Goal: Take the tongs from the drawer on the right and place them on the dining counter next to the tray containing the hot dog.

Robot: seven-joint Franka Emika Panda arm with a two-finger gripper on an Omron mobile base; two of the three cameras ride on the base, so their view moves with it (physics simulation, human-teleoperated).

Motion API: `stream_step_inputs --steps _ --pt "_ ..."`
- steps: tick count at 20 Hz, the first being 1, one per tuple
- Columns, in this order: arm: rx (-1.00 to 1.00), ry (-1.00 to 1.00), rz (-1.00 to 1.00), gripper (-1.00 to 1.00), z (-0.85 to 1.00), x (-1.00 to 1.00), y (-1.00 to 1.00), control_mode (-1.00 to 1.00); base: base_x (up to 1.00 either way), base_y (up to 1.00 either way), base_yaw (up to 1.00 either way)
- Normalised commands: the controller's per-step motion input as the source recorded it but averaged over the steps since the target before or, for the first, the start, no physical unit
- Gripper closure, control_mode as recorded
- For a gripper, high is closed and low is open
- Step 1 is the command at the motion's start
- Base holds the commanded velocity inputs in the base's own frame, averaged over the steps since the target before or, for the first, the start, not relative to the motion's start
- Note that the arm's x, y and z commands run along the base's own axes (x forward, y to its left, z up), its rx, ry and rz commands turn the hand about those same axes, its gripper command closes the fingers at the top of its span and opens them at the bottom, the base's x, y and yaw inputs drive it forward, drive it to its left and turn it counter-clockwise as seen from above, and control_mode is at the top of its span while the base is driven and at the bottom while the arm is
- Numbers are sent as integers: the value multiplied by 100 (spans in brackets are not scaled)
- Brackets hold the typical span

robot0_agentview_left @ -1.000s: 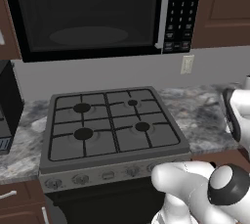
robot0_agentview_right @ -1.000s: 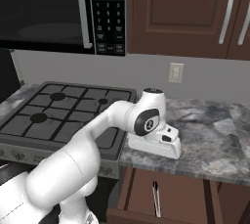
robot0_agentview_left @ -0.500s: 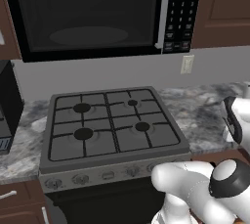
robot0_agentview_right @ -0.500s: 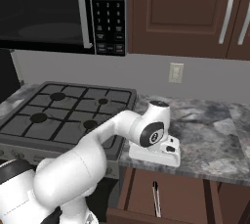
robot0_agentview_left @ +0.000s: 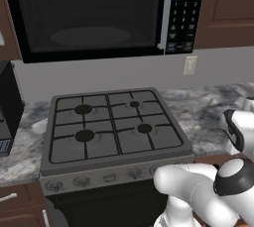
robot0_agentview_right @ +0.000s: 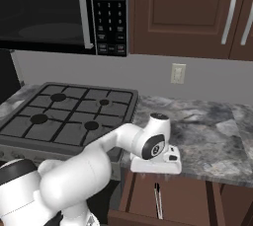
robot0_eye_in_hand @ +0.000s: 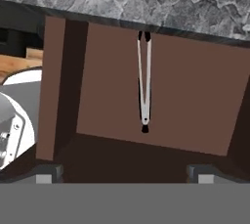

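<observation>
Since the earlier frames the arm's wrist has sunk from above the worktop toward its front edge, while the stove and microwave have kept their places, so the base has not driven.

Largest in both base views are the black microwave [robot0_agentview_left: 94, 15] and the grey gas stove [robot0_agentview_right: 69, 116], with grey marbled worktop [robot0_agentview_right: 207, 131] to the stove's right. Dark brown wall cabinets [robot0_agentview_right: 188, 13] hang above that worktop.

Below the worktop's edge the drawer [robot0_eye_in_hand: 195, 96] stands pulled open, its brown floor bare except for the tongs [robot0_eye_in_hand: 144, 83]. They lie flat and lengthwise near the middle of the drawer floor, two pale arms joined at a dark end, the other dark ends reaching toward the worktop. In the right base view the tongs [robot0_agentview_right: 157, 200] show as a slim dark-and-pale stick in the open drawer [robot0_agentview_right: 183, 203].

The gripper [robot0_eye_in_hand: 124, 171] hangs above the drawer, looking down into it, well apart from the tongs, which lie ahead of it and roughly centred between its fingers. Its two dark fingertips [robot0_eye_in_hand: 46, 171] stand wide apart at the bottom of the hand view, with nothing between them.
</observation>
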Motion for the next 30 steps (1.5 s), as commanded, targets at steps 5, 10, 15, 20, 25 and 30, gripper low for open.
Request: stream_step_inputs --steps 5,10,15,20,25,30 --pt "0 0 18 -100 -27 0 0 -100 0 0 0" --pt "0 0 8 -100 -15 0 0 -100 0 0 0" --pt "2 0 -1 -100 -36 0 0 -100 0 0 0" --pt "3 0 -7 -100 -37 0 0 -100 0 0 0" --pt "0 -3 -7 -100 -23 13 0 -100 0 0 0" --pt "0 -9 -6 -100 -13 21 0 -100 0 0 0"
